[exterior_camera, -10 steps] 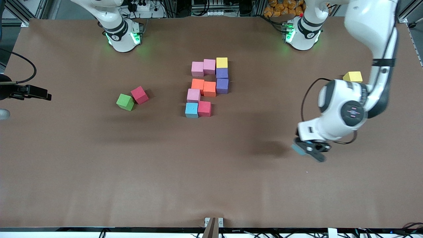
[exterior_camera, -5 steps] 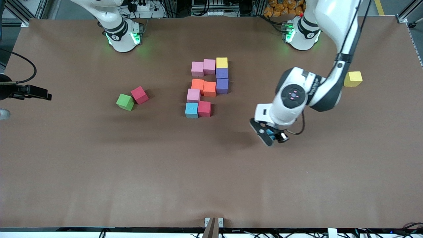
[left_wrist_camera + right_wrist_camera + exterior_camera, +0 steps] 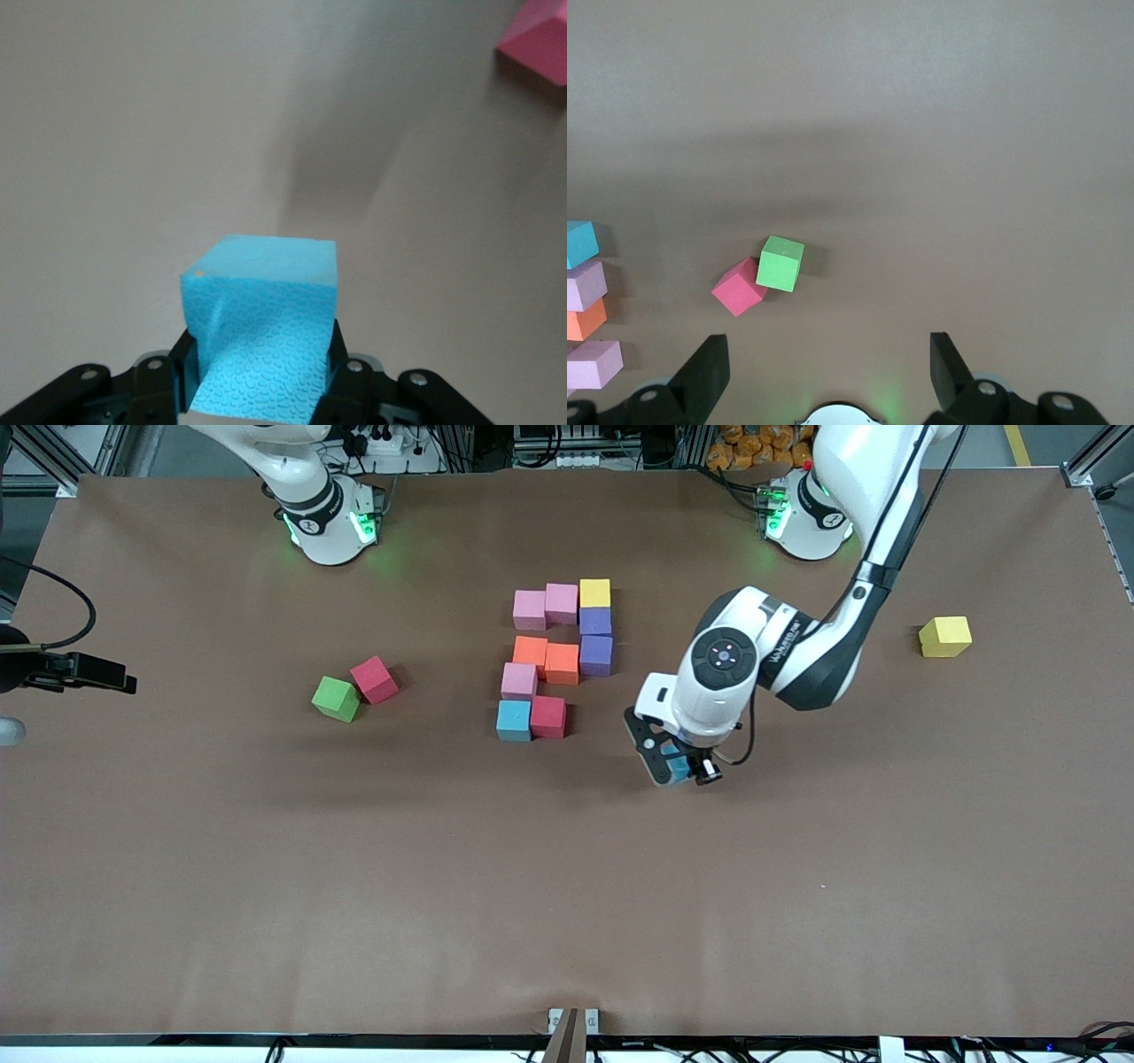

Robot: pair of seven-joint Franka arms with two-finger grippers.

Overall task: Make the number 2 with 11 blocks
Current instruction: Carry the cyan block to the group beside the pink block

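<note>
Left hand (image 3: 680, 769): pinching a light blue block (image 3: 262, 329), up in the air over bare table (image 3: 567, 886), toward the left arm's end from the cluster.
Held block: seen in both the front and left wrist views, clamped between the fingers (image 3: 349, 382), tilted a little.
Right hand (image 3: 824, 372): fingers spread wide, holding nothing, high over the green cube (image 3: 780, 263) and the loose red block (image 3: 739, 286); arm waiting.
Cluster of blocks: mid-table, touching one another. Row farthest from the front camera: pink block (image 3: 529, 609), second pink block (image 3: 561, 602), yellow block (image 3: 594, 592). Next: purple block (image 3: 595, 621), second purple block (image 3: 596, 654), orange block (image 3: 530, 652), second orange block (image 3: 562, 662). Nearer the camera: third pink block (image 3: 518, 680), then blue block (image 3: 514, 720) beside red block (image 3: 548, 716).
Loose red block: touching the green cube, toward the right arm's end, well apart from the cluster.
Lone yellow block (image 3: 945, 636): toward the left arm's end, well apart from everything.
</note>
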